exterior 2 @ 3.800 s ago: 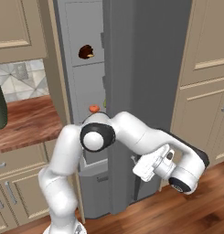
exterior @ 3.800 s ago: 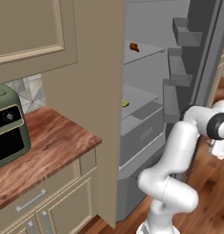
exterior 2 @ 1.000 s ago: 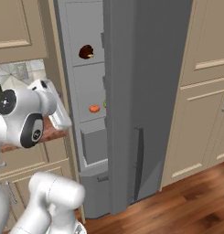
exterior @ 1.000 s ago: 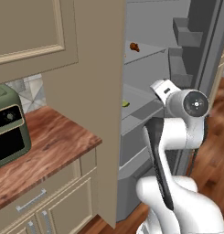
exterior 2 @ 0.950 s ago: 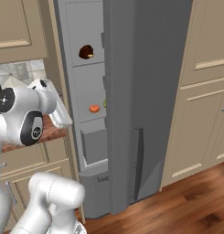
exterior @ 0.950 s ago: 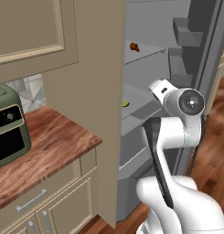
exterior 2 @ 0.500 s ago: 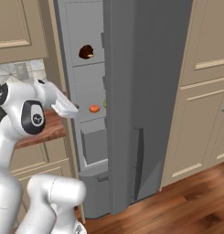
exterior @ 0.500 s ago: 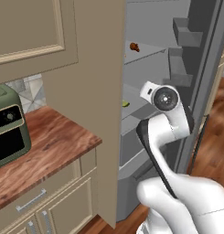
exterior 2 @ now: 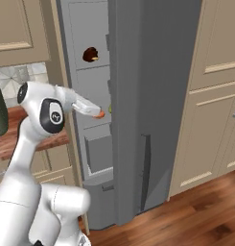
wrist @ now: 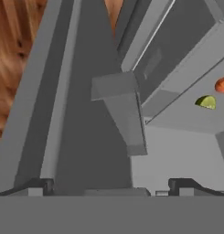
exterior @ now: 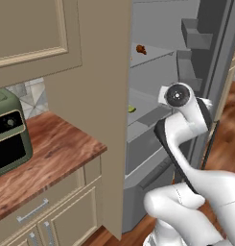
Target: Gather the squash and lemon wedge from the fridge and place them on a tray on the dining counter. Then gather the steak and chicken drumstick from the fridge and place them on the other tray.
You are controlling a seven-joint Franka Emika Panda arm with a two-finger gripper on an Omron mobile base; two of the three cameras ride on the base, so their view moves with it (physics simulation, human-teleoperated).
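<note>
Gripper (wrist: 111, 185): two small dark finger tips, blocky and matte, standing well apart with nothing between them; it faces into the fridge interior.

Fridge (exterior 2: 152, 96): tall plain grey appliance, smooth and flat-sided, its door swung open. Interior of pale grey shelves with thin light edges; a boxy grey door bin (wrist: 120, 112) of trapezoid outline projects nearest the finger tips in the hand view. A lower drawer front, flat and grey, sits beneath the shelves in both base views.

Lemon wedge (wrist: 206, 102): small yellow-green wedge with a rounded back, lying on a grey fridge shelf, well apart from the finger tips. In the left base view it shows as a small green sliver (exterior: 132, 109) at the shelf edge beside the cabinet side.

Orange-red item (wrist: 222, 84): smooth, rounded, cut off by the picture's edge, on the same shelf near the wedge.

Dark brown item (exterior 2: 90, 55): lumpy, on an upper shelf; what it is cannot be told.

Cabinets (exterior: 52, 43): beige, panelled, matte.

Counter (exterior: 47, 153): reddish-brown wood grain, glossy, over beige drawers with slim metal pulls.

Toaster oven (exterior: 8, 137): olive green, rounded corners, dark glass door.

Floor (exterior 2: 195, 211): reddish wood planks.
</note>
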